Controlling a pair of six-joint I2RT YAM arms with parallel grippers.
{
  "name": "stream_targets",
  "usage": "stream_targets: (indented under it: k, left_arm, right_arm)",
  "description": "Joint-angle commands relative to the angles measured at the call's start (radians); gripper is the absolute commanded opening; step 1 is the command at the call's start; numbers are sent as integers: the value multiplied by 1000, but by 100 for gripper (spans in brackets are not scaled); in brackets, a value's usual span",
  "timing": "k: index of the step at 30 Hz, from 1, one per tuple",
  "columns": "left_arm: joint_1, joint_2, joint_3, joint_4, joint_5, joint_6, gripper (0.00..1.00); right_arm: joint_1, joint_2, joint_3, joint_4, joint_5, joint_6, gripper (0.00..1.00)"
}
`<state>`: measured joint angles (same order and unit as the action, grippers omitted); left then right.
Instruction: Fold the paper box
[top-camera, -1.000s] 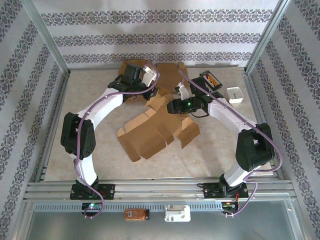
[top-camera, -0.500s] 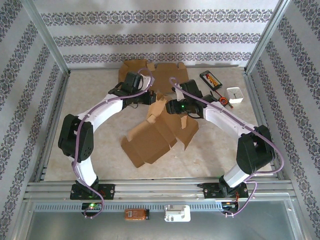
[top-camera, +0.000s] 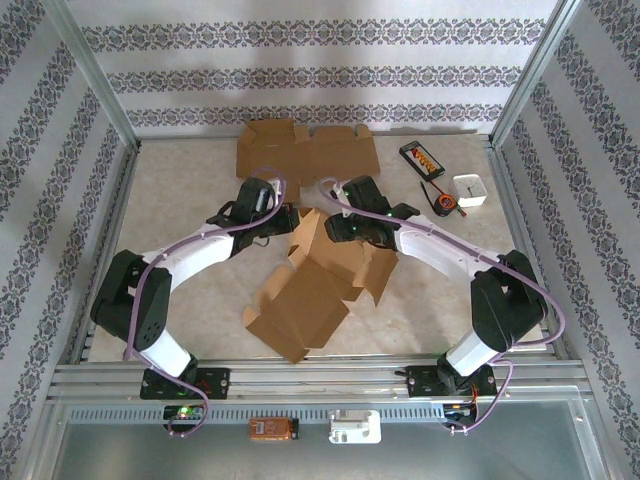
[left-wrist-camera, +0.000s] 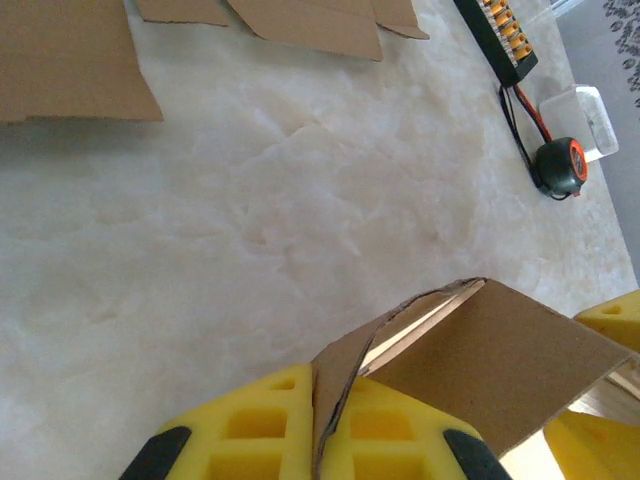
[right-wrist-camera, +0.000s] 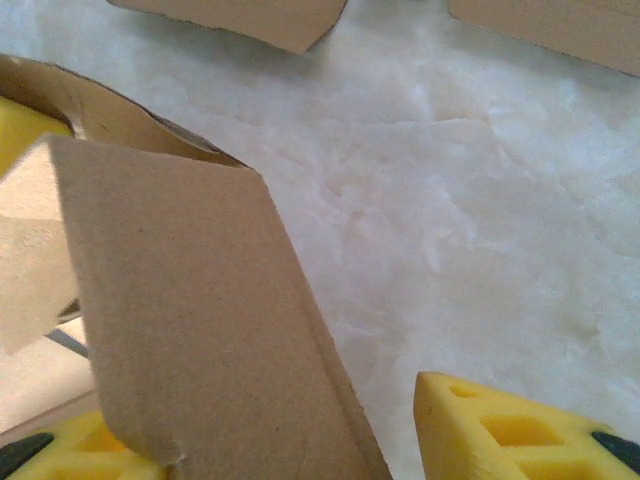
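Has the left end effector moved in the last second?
Yes. The left end effector, shut on the paper box, has come toward the near edge, away from the flat cardboard sheet at the back.

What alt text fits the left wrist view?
The left gripper, yellow-padded, pinches the edge of a cardboard flap over a pale marbled table. Flat cardboard sheets lie along the top, a tape measure at upper right.

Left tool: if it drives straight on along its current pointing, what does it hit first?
Probably the bare table, short of the flat cardboard beyond. The left tool is shut on the box flap and tilted down; depth is unclear.
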<state>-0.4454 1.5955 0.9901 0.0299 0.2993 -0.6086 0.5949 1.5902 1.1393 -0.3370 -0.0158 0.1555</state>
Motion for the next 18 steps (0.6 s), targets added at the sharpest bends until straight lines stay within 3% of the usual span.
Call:
stream_targets:
  k: [1, 5, 10, 16, 18]
  left_arm:
    - [-21, -48, -38, 126, -66, -103, 0]
    - [-30, -60, -69, 163, -100, -96, 0]
    - [-31, -66, -34, 145, -136, 16, 0]
    - [-31, -50, 17, 85, -225, 156, 0]
    - [-30, -39, 27, 75, -230, 189, 0]
  right_arm:
    - [26, -34, -45, 40, 63, -52, 55]
    - [43, -27, -65, 42, 31, -87, 61]
    - [30, 14, 0, -60, -88, -108, 78]
    - [20, -40, 6, -83, 60, -126, 97]
    - [12, -64, 0, -89, 87, -143, 98]
